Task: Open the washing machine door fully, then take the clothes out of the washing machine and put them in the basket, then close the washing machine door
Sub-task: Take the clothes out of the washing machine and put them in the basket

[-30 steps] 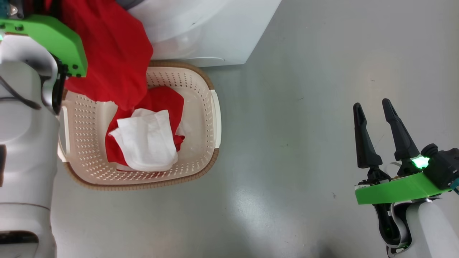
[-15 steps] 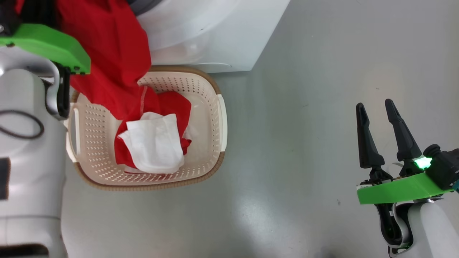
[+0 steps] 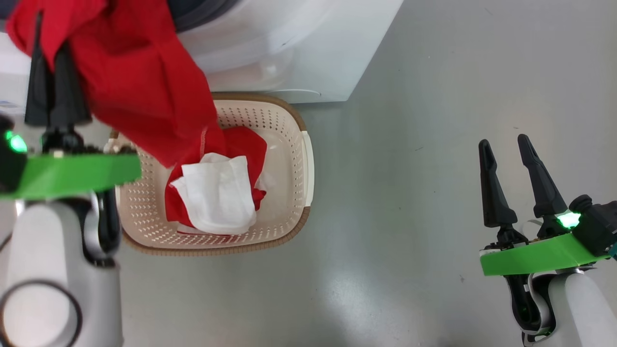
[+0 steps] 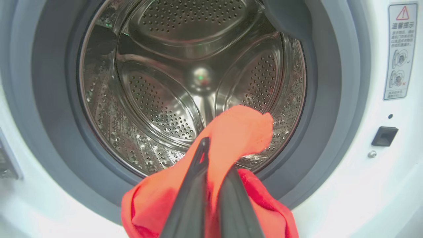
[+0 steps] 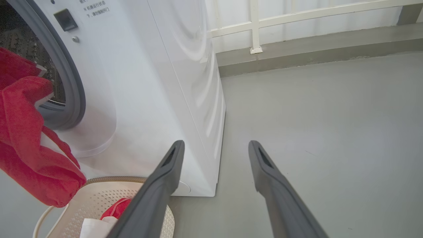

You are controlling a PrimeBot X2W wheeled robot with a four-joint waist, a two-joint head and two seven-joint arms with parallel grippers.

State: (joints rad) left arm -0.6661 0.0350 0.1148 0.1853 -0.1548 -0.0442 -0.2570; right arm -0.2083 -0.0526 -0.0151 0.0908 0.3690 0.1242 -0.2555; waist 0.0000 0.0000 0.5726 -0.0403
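Now, your left gripper point(image 3: 50, 53), upper left of the frame, is clamped tight on the red garment point(image 3: 144, 86), whose long tail hangs down-right from it over the basket point(image 3: 289, 125) at centre-left. Your right gripper point(image 3: 502, 140), lower right, stands wide open, empty, well apart.

The head camera is looking steeply down on the basket point(image 3: 307, 164); the left wrist camera is facing into the washing machine point(image 4: 363, 185) closely; the right wrist camera is sharing both, low.

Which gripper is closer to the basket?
Left. The left gripper, shut on the red garment, hangs just left of the basket; the right gripper, open, is far off to its right.
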